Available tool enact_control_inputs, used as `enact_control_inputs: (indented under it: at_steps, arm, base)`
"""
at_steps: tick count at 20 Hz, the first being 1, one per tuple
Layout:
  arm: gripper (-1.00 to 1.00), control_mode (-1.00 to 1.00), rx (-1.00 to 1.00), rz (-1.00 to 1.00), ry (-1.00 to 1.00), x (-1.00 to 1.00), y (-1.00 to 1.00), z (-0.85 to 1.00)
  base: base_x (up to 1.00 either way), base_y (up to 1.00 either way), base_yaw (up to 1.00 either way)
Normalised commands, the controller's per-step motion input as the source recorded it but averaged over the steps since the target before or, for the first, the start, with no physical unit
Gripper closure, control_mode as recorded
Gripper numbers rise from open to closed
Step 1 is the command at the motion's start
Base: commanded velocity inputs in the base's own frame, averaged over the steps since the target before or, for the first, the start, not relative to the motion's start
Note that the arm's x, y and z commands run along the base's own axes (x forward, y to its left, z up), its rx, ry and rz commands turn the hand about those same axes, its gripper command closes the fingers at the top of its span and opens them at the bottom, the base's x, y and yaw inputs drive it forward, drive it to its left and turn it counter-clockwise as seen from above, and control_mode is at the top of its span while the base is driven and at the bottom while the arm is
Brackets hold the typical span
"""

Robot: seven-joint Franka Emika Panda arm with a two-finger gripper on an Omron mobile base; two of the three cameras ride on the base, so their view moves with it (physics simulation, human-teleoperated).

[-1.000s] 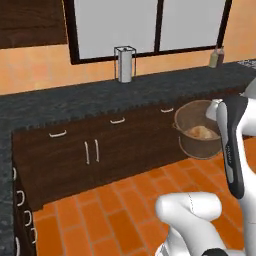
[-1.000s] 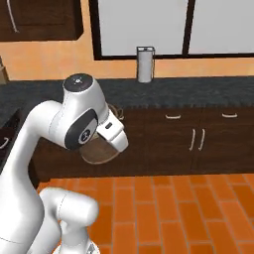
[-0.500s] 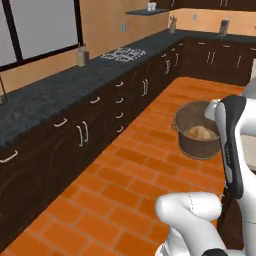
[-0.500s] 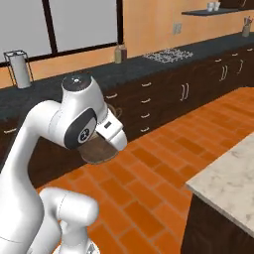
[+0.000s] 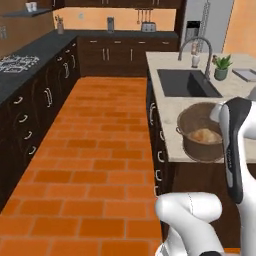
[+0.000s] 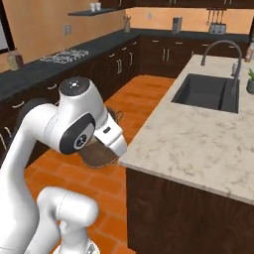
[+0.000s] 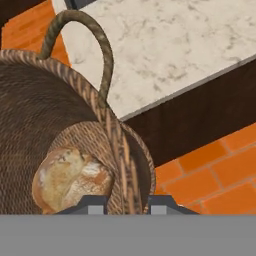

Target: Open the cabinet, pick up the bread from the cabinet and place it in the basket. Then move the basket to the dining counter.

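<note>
The brown woven basket (image 7: 60, 130) hangs in the air, and my gripper (image 7: 125, 207) is shut on its rim, with the wall running between the two fingertips. The bread (image 7: 70, 177), a golden-tan bun, lies on the basket's bottom. From the left base view, the basket (image 5: 192, 145) with the bread (image 5: 205, 135) hangs in front of the near edge of the dining counter (image 5: 167, 107), beside my forearm. From the right base view, the basket (image 6: 101, 156) is below the hand, just left of the pale dining counter (image 6: 198, 134) corner. I cannot tell which dark cabinet is the task's.
A black sink (image 5: 187, 82) with an arched faucet (image 5: 197, 47) is set in the island, and a small plant (image 5: 221, 67) stands by it. A black counter with a stove (image 5: 17, 62) runs along the left. Orange brick floor (image 5: 100, 150) lies between them.
The base has turned and driven, so the views swung from the black counter and window to the island. The basket with the bread has stayed in my shut gripper.
</note>
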Motion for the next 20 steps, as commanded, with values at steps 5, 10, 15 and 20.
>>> enact_control_inputs:
  at_steps: [5,10,15,20]
  arm:
    - [1.00,1.00,0.00,0.00,0.00,0.00,0.00,0.00]
    - [1.00,1.00,0.00,0.00,0.00,0.00,0.00,0.00]
    - [1.00,-1.00,0.00,0.00,0.01,0.17,-0.01,-0.01]
    - [1.00,-1.00,0.01,0.00,0.07,0.98,-0.20,-0.32]
  base:
    - [0.51,-0.87,-0.27]
    - [0.24,-0.09,-0.47]
    - [0.37,-0.01,-0.04]
    - [0.00,0.00,0.00]
